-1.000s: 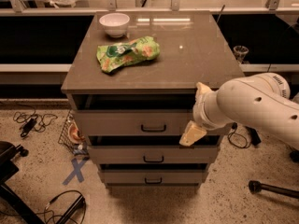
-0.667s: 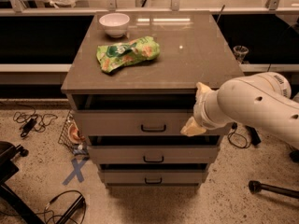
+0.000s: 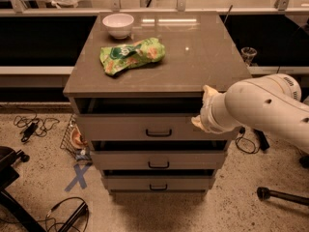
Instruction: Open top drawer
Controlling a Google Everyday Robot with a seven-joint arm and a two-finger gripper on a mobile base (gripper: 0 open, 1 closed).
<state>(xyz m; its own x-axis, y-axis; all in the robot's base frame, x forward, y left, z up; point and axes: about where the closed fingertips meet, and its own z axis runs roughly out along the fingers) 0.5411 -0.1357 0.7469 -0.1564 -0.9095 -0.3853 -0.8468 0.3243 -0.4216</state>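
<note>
The top drawer (image 3: 120, 128) is the uppermost grey-brown front of the cabinet, with a small dark bar handle (image 3: 158, 133) at its centre. It stands slightly out from the cabinet, with a dark gap showing above its front. My gripper (image 3: 200, 120), cream-coloured at the end of the white arm (image 3: 260, 108), is at the drawer's right end, just under the corner of the cabinet top. It is to the right of the handle, not on it.
A white bowl (image 3: 118, 24) and a green snack bag (image 3: 131, 54) lie on the cabinet top (image 3: 207, 57). Two lower drawers (image 3: 158, 159) sit below. Cables, a blue tape cross (image 3: 77, 177) and a wire basket (image 3: 72, 138) are on the floor at left.
My gripper has nearly closed, staying at the upper right corner of the top drawer's front. The drawer has not visibly moved.
</note>
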